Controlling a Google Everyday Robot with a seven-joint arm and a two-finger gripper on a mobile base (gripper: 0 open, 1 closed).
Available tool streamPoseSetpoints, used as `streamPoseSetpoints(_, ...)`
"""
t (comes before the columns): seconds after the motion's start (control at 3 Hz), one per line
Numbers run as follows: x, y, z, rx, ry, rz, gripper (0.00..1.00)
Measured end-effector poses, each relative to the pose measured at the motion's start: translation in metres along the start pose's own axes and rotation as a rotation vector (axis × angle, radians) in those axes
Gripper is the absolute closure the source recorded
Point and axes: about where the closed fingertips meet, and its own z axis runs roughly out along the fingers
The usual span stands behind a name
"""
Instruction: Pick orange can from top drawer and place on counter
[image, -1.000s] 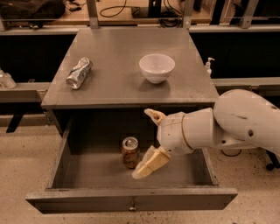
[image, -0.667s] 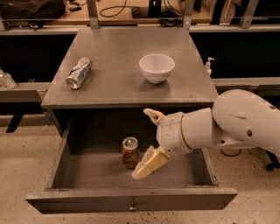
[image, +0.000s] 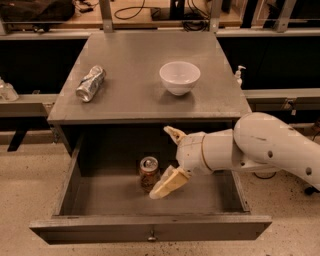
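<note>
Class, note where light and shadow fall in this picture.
Camera view: the counter is brightly lit, with a soft shadow under the white bowl; the top drawer is dark at its back; the orange can sits dim inside, the open gripper right beside it.

Counter (image: 135, 97) and drawer (image: 100, 227): dull scuffed grey metal. Orange can (image: 148, 173): shiny silver top, printed sides. Gripper (image: 169, 160), in drawer beside can: matt tan fingers (image: 167, 184), smooth white plastic arm (image: 270, 145). Bowl (image: 179, 77) glossy white.
</note>
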Motion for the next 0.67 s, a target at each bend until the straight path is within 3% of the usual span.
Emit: streamPoseSetpoints(0.67,0.066,-0.031,0.054,0.012,-0.065,0.08,0.0)
